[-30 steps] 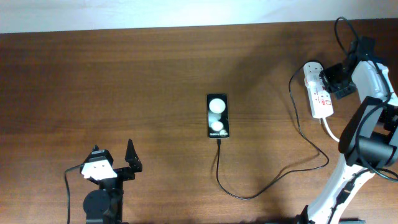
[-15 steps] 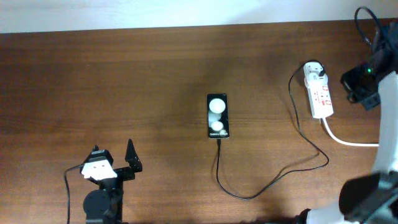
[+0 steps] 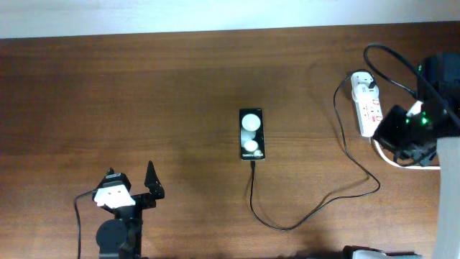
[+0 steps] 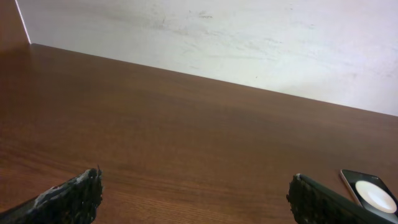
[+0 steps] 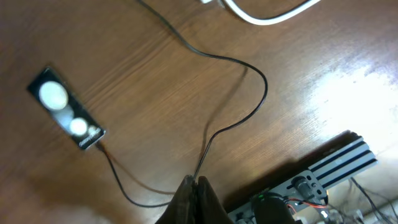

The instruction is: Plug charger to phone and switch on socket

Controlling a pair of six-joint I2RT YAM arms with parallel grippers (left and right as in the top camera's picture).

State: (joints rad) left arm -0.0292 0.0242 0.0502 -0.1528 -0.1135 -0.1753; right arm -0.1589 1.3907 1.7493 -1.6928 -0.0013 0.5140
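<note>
- Mid-way across a dark brown wooden table (image 3: 144,86): a small flat black smartphone (image 3: 251,134), glossy face up, with two round white discs on it and its long side running away from the robot.
- Touching the smartphone's near short end: the tiny tip of a long thin black charger cable (image 3: 251,188). Cannot tell whether it is fully seated.
- From there, looping toward the robot, swinging right, then climbing to a white plug adapter (image 3: 361,80).
- Adapter seated at the far end of a white elongated power strip (image 3: 365,108) with small red marks, lying near the table's right edge.
- Switch positions on the power strip too small to read.
- Leaving the power strip's near end: a thick white cord (image 3: 386,157), partly hidden under the black right arm (image 3: 406,129), which carries a green light.
- Left pincer (image 4: 196,205) spread wide, with nothing between its dark fingers (image 4: 71,198). Sits at the near left of the table, well apart from the smartphone.
- Right pincer (image 5: 193,186) pressed together, with nothing visibly pinched. Held above the table, looking down on the smartphone and the cable's loop, which passes behind the fingertips in that view.
- At the lower right of the right wrist view: a silver slotted metal rail (image 5: 339,163).
</note>
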